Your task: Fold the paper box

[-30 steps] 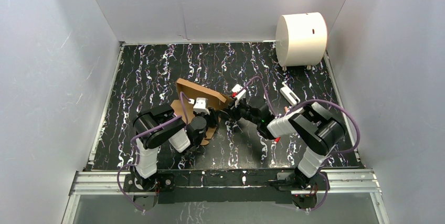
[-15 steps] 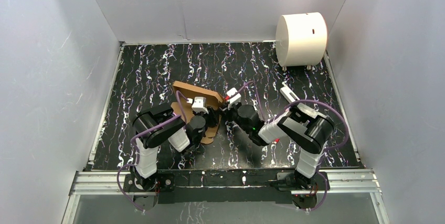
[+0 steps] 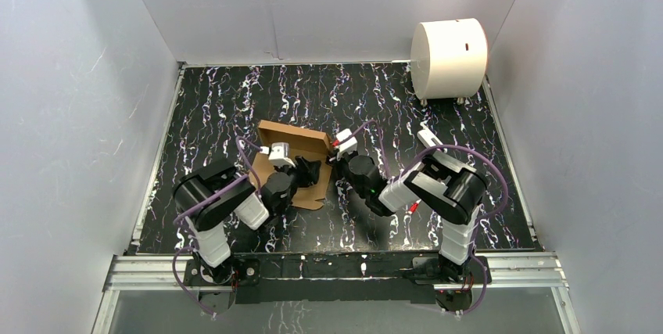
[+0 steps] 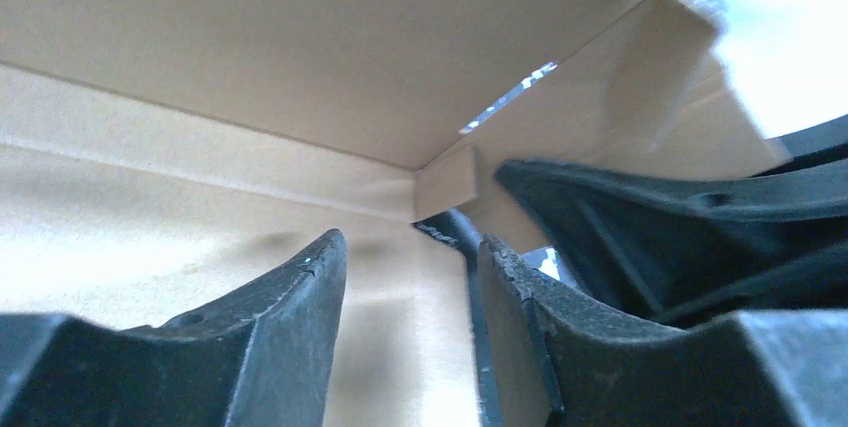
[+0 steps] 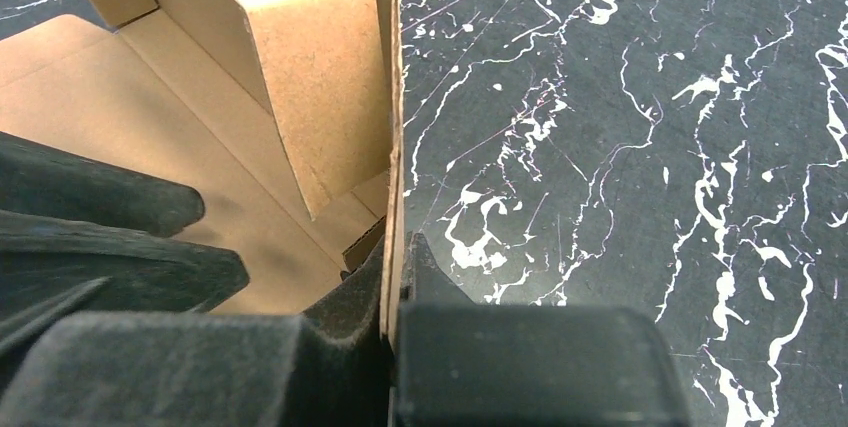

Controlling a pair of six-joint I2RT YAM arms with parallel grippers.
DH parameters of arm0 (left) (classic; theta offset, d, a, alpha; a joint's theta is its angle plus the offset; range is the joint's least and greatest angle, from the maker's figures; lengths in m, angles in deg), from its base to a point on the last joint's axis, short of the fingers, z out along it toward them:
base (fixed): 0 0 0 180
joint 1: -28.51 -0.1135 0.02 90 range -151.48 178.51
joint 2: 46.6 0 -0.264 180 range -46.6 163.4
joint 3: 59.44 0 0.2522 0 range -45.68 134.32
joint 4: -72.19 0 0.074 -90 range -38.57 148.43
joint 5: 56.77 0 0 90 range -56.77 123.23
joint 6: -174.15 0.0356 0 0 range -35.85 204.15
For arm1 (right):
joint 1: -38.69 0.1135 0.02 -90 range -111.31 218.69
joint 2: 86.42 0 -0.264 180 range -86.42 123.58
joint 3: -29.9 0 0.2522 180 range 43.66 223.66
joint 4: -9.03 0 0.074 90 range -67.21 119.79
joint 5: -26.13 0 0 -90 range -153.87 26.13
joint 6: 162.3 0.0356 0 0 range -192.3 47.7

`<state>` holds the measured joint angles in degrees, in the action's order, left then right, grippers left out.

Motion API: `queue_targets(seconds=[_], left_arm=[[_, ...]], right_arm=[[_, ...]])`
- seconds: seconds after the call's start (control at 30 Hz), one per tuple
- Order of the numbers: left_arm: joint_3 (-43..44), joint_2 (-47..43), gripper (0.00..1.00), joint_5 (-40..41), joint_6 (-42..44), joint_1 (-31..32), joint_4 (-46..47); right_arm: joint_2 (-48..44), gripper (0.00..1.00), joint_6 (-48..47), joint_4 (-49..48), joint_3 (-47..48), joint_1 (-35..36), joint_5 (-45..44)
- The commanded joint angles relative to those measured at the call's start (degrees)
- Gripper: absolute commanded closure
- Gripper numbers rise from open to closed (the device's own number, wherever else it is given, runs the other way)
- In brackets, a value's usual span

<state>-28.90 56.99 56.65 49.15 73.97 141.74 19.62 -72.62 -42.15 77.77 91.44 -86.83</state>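
The paper box [image 3: 291, 132] is brown cardboard, partly folded, lying mid-table with its walls raised. My left gripper [image 3: 310, 171] reaches into it from the near left. In the left wrist view the left gripper [image 4: 410, 259] is open and empty above the box floor [image 4: 180, 237], facing an inner corner. My right gripper [image 3: 333, 165] is at the box's right side. In the right wrist view the right gripper [image 5: 393, 272] is shut on the thin upright edge of the right wall [image 5: 310, 77], one finger inside the box and one outside.
A large white cylinder [image 3: 448, 47] stands at the far right corner. White walls enclose the black marbled table [image 3: 234, 99] on three sides. A metal rail [image 3: 336, 267] runs along the near edge by the arm bases.
Both arms have shifted left. The box has swung from a tilted pose to lie squarer on the table. My right gripper has closed on the box's right wall.
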Motion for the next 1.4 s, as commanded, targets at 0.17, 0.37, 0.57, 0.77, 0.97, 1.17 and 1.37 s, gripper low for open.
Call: queue_targets(seconds=[0.17,0.37,0.57,0.77,0.97,1.17,1.37], left_arm=[[-3.2,-12.3,0.38,-3.9,-10.6,-4.4,1.3],[-2.6,-16.0,0.29,-7.1,-20.2,-8.8,0.8],[-0.5,-15.1,0.22,-8.0,-30.4,-12.4,0.2],[1.2,-11.2,0.28,-10.4,-39.5,-16.7,0.2],[3.9,-8.6,0.43,-14.4,-43.9,-19.5,1.6],[6.2,-6.0,0.53,-16.5,-48.6,-20.4,2.3],[6.5,-3.5,0.77,-19.0,-53.7,-20.5,4.9]], right_arm=[[2.4,1.0,2.0,-1.6,2.4,0.0,-6.9],[3.3,1.0,2.2,-1.8,2.9,0.7,-9.2],[4.5,1.0,1.8,-3.0,3.1,1.0,-9.6],[4.6,1.0,1.3,-3.5,2.9,1.2,-9.5],[4.7,1.0,1.1,-3.9,2.7,1.3,-9.7],[5.0,1.0,0.8,-4.0,3.0,1.6,-9.8],[5.1,1.0,0.6,-4.1,3.2,1.9,-10.4]])
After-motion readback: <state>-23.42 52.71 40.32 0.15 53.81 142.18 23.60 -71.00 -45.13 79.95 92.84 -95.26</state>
